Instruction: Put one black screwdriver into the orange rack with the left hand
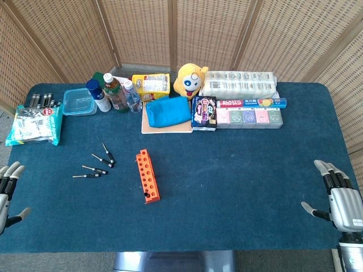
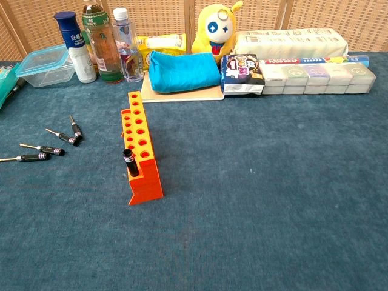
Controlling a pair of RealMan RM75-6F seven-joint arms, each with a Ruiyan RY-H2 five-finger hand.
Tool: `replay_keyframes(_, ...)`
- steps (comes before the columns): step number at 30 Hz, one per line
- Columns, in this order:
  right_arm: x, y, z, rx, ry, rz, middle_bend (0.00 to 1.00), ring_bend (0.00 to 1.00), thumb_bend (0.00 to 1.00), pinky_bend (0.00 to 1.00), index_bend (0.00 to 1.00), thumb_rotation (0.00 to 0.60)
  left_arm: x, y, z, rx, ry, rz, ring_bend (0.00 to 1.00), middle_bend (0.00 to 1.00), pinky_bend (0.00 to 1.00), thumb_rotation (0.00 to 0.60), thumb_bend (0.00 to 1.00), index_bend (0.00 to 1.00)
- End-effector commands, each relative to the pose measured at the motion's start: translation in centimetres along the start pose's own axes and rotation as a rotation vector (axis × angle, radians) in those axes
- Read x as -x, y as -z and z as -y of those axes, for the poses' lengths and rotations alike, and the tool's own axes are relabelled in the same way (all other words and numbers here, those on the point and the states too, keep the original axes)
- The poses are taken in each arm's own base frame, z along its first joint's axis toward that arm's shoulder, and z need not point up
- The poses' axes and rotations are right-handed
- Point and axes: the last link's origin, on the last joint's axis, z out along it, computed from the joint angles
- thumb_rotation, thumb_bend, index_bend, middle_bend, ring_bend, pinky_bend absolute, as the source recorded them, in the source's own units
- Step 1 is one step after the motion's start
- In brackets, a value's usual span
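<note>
**Inspector:** State of the orange rack (image 2: 140,154)?

**Assistant:** It stands left of centre on the bench (image 1: 238,187). One black screwdriver (image 2: 130,162) sits handle-up in a hole at the near end — seen in the chest view. The head view shows that end only as a dark spot.

**Inspector:** Loose stock?

**Assistant:** Four more screwdrivers (image 1: 94,169) lie flat to the left of the rack, near it but apart from it, tips pointing roughly leftward.

**Inspector:** Hands?

**Assistant:** Left hand (image 1: 8,192) is at the lower left edge of the head view, fingers apart, holding nothing. Right hand (image 1: 337,198) is at the lower right edge, fingers likewise spread and empty. Neither shows in the chest view.

**Inspector:** Assessment?

**Assistant:** Judged from the seated tool, the placement looks done. If another is required, I would advise pinching the nearest handle rather than the thin shaft, tipping it upright before reaching the rack, and lowering it straight into a free hole — a sideways knock could tip the rack.
</note>
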Motion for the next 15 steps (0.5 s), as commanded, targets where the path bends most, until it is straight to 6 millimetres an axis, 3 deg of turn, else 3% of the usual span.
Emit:
replay_keyframes(1,0.0,0.0,-0.1,0.003,-0.002,0.004,0.1,0.11,0.0,0.11,0.04,0.6,0.0,0.0,0.0,-0.005,-0.005,0.001,0.0,0.0,0.09,0.6,0.14,0.0)
replay_keyframes(7,0.0,-0.1,-0.2,0.01,-0.006,0.012,0.1,0.11,0.0,0.11,0.04,0.6,0.5,-0.1,0.0,-0.013,-0.019,0.027,0.0,0.0,0.09,0.6,0.14,0.0)
replay_keyframes(8,0.1,-0.1,-0.2,0.011,-0.008,0.014,0.1,0.11,0.0,0.11,0.04,0.6,0.6,-0.2,0.0,-0.013,-0.02,0.035,0.02,0.07,0.1,0.6,0.14,0.0)
replay_keyframes(10,0.1,-0.2,-0.3,0.015,-0.01,0.018,0.1,0.11,0.0,0.11,0.04,0.6,0.8,-0.4,-0.2,-0.01,-0.02,0.048,0.18,0.34,0.18,0.6,0.15,0.0)
replay_keyframes(11,0.2,-0.3,-0.4,0.019,-0.009,0.022,0.1,0.12,0.0,0.11,0.04,0.6,1.0,-0.7,-0.4,-0.002,-0.018,0.056,0.37,0.55,0.3,0.6,0.17,0.0)
replay_keyframes(13,0.3,-0.3,-0.4,0.023,-0.008,0.031,0.1,0.12,0.0,0.11,0.04,0.6,1.2,-1.1,-0.7,0.008,-0.007,0.061,0.69,0.82,0.57,0.6,0.19,0.0)
replay_keyframes(15,0.4,-0.4,-0.5,0.026,-0.01,0.041,0.1,0.12,0.0,0.11,0.04,0.6,1.6,-2.0,-1.3,0.028,0.014,0.069,0.93,0.98,0.83,0.6,0.2,0.0)
